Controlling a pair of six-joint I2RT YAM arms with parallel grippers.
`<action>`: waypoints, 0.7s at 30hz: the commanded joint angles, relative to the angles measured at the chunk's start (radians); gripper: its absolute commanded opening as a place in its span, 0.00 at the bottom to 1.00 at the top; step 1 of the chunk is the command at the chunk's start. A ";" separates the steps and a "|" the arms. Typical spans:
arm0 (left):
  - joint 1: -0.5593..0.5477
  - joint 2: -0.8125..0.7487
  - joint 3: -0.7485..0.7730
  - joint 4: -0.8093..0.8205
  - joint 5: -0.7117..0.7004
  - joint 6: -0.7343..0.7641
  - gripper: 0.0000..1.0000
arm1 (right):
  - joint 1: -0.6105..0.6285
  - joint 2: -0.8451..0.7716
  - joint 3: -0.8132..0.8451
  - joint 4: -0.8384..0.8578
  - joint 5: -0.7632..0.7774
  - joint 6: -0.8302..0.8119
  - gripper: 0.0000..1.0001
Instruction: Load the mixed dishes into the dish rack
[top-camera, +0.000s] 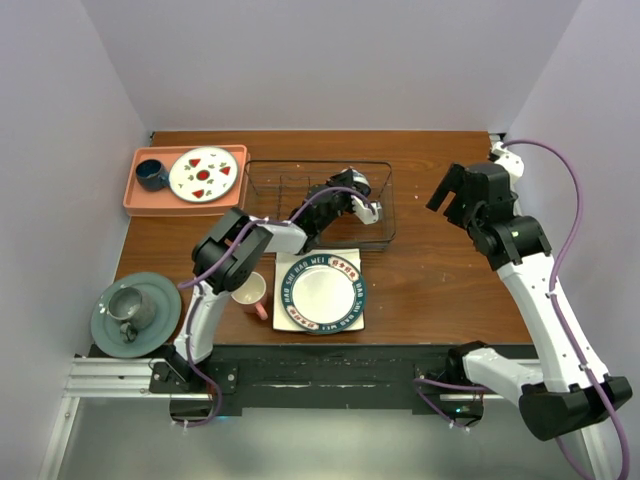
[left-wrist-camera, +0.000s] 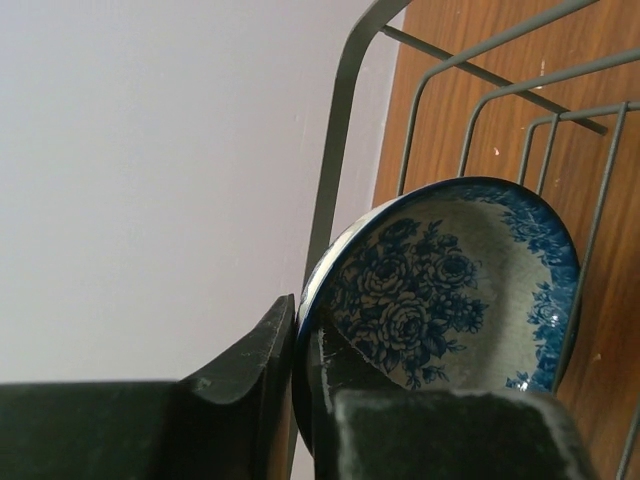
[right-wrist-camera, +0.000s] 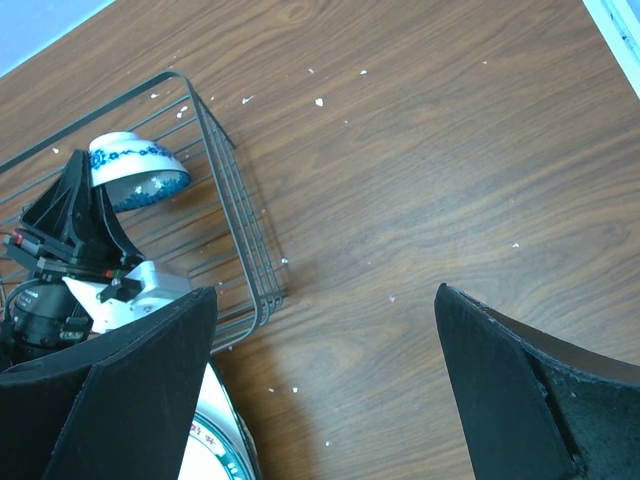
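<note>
Top view: the dish rack (top-camera: 262, 176), a dark wire basket, sits at the table's far middle. The left gripper (top-camera: 358, 187) reaches into its right end; what it carries is hard to make out here. The right gripper (top-camera: 452, 198) hovers to the right of the rack, over bare wood. Near the arm bases, a round white plate with dark-blue lettered rim (top-camera: 322, 291) lies on a white square plate (top-camera: 286, 322), with a pink mug (top-camera: 252, 292) just left of them. A pale green round plate (top-camera: 160, 318) at far left bears a grey metal cup (top-camera: 128, 303).

Left wrist view: the fingers (left-wrist-camera: 240, 385) are clamped on the rim of a small blue-and-white patterned bowl (left-wrist-camera: 450, 290), held on edge inside the rack, beside its wires. Whether it rests on them, I cannot tell.

Right wrist view: the right gripper's jaws stand wide apart and hold nothing.

Judging by this, loading has barely begun. The bowl is going in first, and the mug and three plates are not yet in the rack.
</note>
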 joint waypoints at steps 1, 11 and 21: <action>-0.013 -0.084 -0.017 -0.038 0.039 -0.056 0.23 | -0.007 -0.031 -0.001 0.029 0.011 -0.016 0.94; -0.027 -0.107 -0.042 -0.058 0.012 -0.096 0.41 | -0.012 -0.037 -0.013 0.032 0.019 -0.019 0.94; -0.041 -0.168 -0.073 -0.113 0.003 -0.165 0.92 | -0.015 -0.039 -0.024 0.040 0.017 -0.018 0.93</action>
